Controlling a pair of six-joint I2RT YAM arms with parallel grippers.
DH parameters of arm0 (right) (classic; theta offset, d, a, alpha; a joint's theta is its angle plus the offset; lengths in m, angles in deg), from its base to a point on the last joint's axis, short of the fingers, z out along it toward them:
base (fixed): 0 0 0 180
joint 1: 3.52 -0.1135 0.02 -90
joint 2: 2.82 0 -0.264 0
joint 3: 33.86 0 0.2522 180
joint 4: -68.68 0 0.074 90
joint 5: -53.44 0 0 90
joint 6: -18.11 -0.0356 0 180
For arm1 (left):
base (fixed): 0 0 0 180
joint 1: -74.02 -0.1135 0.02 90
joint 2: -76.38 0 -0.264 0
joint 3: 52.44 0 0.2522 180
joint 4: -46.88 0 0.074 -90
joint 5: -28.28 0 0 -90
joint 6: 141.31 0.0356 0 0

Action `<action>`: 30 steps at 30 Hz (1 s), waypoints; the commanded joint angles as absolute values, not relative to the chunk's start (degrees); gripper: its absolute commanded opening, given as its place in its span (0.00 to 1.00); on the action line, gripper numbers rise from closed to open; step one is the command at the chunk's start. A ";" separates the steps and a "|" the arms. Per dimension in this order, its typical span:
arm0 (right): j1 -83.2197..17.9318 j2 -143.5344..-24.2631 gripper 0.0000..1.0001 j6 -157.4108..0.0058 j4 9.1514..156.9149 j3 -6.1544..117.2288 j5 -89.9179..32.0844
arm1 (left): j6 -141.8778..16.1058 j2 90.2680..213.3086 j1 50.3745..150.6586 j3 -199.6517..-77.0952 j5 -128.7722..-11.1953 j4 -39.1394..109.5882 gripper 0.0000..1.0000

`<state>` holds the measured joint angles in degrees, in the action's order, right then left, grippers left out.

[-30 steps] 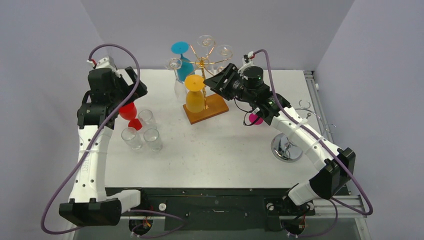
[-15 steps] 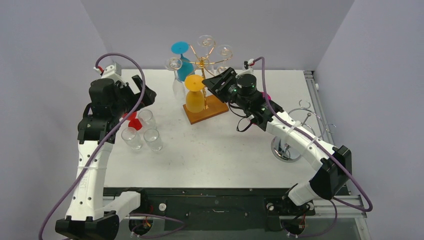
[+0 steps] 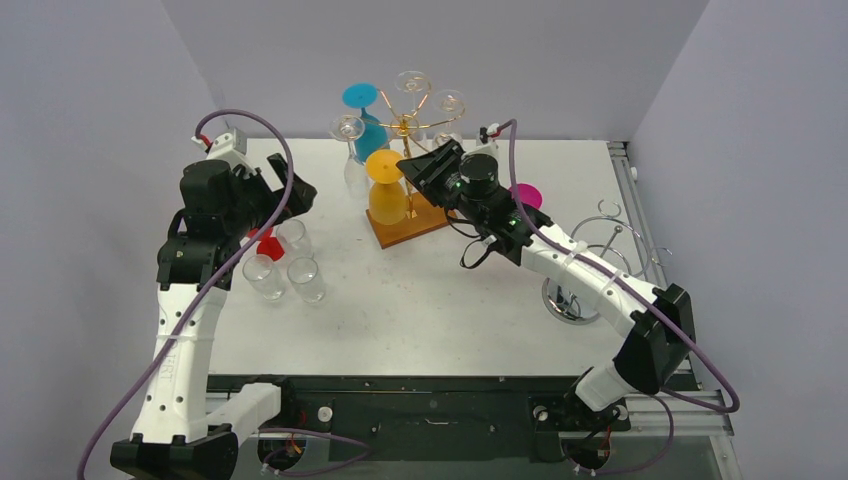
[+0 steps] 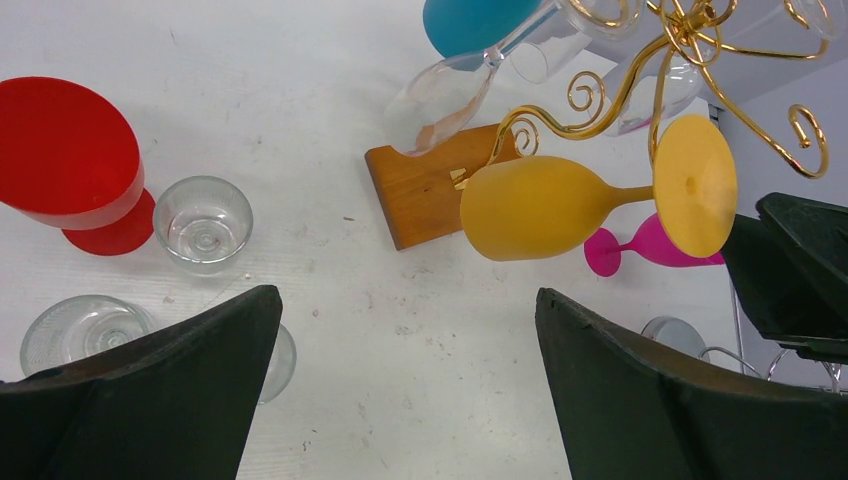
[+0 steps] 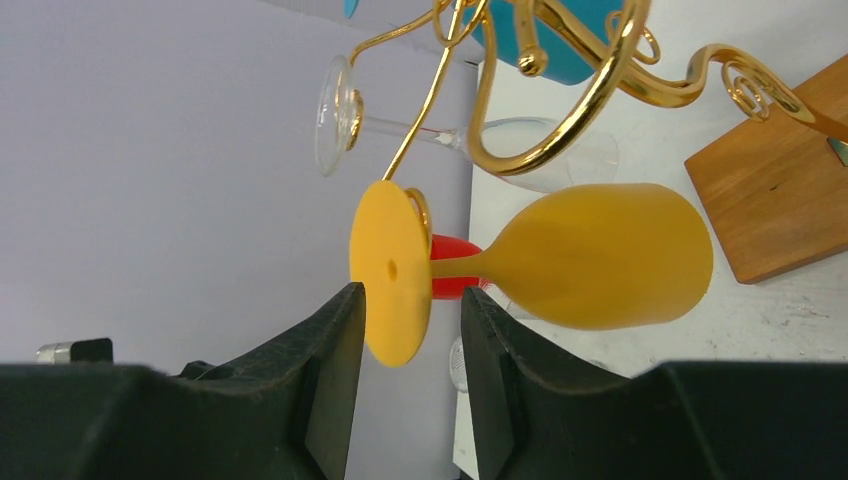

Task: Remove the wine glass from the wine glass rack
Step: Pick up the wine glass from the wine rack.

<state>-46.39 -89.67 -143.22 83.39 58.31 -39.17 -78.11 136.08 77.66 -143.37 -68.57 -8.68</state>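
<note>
One yellow wine glass (image 3: 388, 203) bowl-down on the rack (image 3: 420, 222), stem vertical, foot between part-spread right jaws; left jaws wide.

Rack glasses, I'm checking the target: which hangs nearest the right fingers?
The yellow glass, its foot by the right fingers; the other hanging glasses are farther off.

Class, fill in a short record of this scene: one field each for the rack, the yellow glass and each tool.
Rack: gold wire stand with a wooden base, upright on the table
Yellow glass: hangs upside down by its foot from a curled arm of the rack
Right tool: jaws part open either side of the yellow glass's foot rim, not clamped
Left tool: wide open above the table, holding nothing
</note>
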 commanded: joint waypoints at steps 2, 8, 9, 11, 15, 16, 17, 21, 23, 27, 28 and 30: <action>-47.02 -89.85 0.36 -143.67 81.86 57.99 -42.60 | -78.01 134.60 77.88 -143.67 -69.66 -5.43 0.96; -47.19 -90.53 0.33 -144.26 80.68 57.96 -42.23 | -78.28 134.66 77.88 -143.47 -69.90 -5.09 0.96; -47.19 -90.66 0.31 -144.42 80.33 57.95 -42.12 | -78.29 134.66 77.88 -143.46 -69.90 -5.06 0.96; -47.27 -90.97 0.26 -144.93 79.69 58.10 -41.76 | -78.24 134.70 77.88 -143.49 -69.90 -5.02 0.96; -47.46 -91.55 0.22 -146.00 78.96 58.23 -41.24 | -78.29 134.60 77.88 -143.30 -69.86 -4.83 0.96; -47.48 -91.57 0.20 -146.17 78.81 58.22 -41.18 | -78.29 134.63 77.88 -143.29 -69.89 -4.84 0.96; -47.47 -91.52 0.19 -146.40 78.48 58.08 -41.19 | -78.33 134.65 77.88 -143.29 -69.94 -4.82 0.96; -47.46 -91.59 0.11 -147.23 77.71 57.89 -41.02 | -78.33 134.49 77.88 -143.27 -69.99 -4.69 0.96; -47.46 -91.38 0.03 -147.93 77.16 57.43 -40.84 | -78.37 134.48 77.88 -143.13 -70.05 -4.62 0.96; -47.46 -90.44 0.00 -149.08 76.38 56.85 -40.67 | -78.32 134.33 77.88 -142.95 -70.09 -4.57 0.96; -47.46 -90.09 0.00 -149.63 75.96 56.67 -40.62 | -78.36 134.24 77.88 -142.94 -70.08 -4.54 0.96; -47.51 -89.47 0.00 -150.45 75.04 56.10 -40.79 | -78.37 134.22 77.88 -142.79 -70.07 -4.45 0.96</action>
